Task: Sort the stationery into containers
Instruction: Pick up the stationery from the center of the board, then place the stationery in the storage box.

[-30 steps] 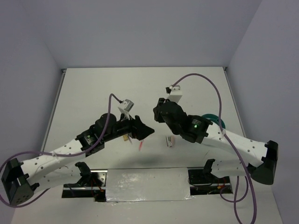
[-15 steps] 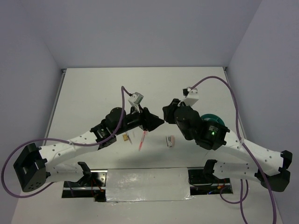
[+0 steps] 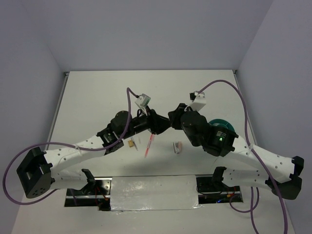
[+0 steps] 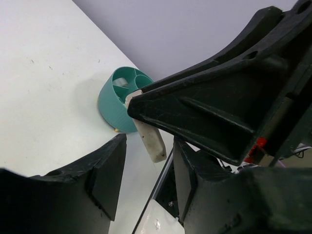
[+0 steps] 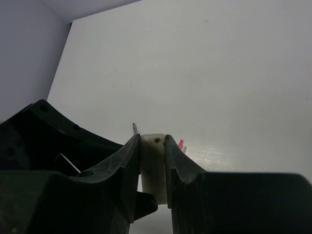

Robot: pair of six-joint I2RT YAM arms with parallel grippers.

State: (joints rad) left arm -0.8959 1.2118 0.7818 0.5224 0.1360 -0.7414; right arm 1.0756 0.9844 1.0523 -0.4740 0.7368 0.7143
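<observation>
The white table (image 3: 97, 97) carries everything, and the two arms reach over it from the near edge. The left arm (image 3: 73, 151) and the right arm (image 3: 253, 156) meet nose to nose above its middle.

The teal cup (image 4: 113, 105) stands on the right side of the table, half hidden behind the right arm in the top view. From the left wrist camera I see its inner walls and some compartments. Nothing sticks out of them, but their bottoms are not visible to me.

The right gripper (image 5: 153, 140) is clamped on a pale oblong piece (image 5: 154, 168), perhaps an eraser, and holds it up in the air, well above the table. The left gripper (image 3: 160, 126) has its fingers spread. In its own camera the pale piece hangs between them with a gap on each side, so it does not grip anything.

On the table below the grippers lie the pink-white mini stapler (image 3: 177, 147), the pink-red pen (image 3: 148, 145) and, to the left of it, the small yellow-brown block (image 3: 131, 144). The right wrist view also shows the tip of a greyish pen (image 5: 135, 128) near the pink-red one.

I judge that the sorting is at an early stage. One piece is lifted, maybe for passing from hand to hand, and I see only something whitish and see-through in the cup. The stapler, the pens and the block all remain to be put in.
</observation>
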